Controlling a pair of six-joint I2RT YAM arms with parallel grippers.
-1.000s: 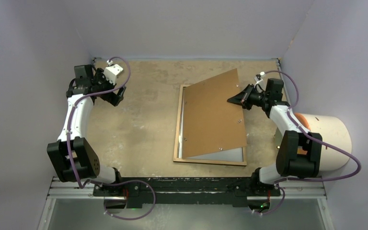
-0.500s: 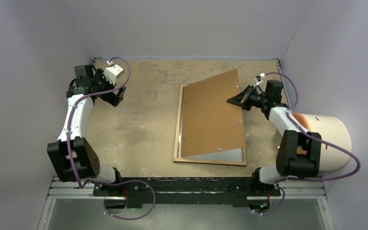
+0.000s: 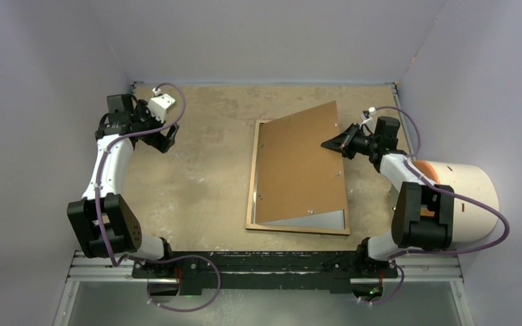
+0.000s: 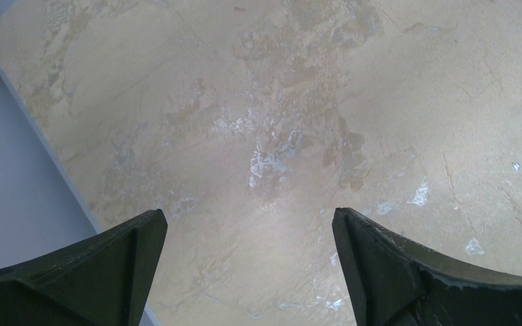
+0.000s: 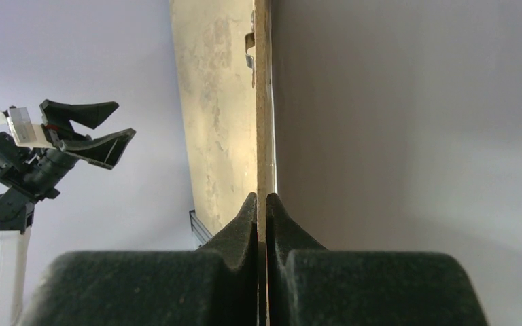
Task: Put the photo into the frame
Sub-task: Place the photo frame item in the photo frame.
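The frame [image 3: 298, 231] lies back up on the table, its light wood rim showing. A pale sheet [image 3: 319, 219] shows inside it along the near and left sides; I cannot tell whether this is the photo's white face or the pane. The brown backing board [image 3: 299, 163] hangs tilted over the frame. My right gripper [image 3: 326, 144] is shut on the board's right edge. In the right wrist view the board [image 5: 264, 102] runs edge-on between the closed fingertips of this gripper [image 5: 262, 200]. My left gripper [image 3: 166, 142] stands open over bare table, far left, its opening [image 4: 248, 224] holding nothing.
A large white cylinder [image 3: 462, 197] lies off the table's right edge, behind the right arm. Grey walls close in the table on three sides. The black base rail [image 3: 265, 261] runs along the near edge.
The board held by my right gripper has barely moved over the frame. The left arm has barely moved.
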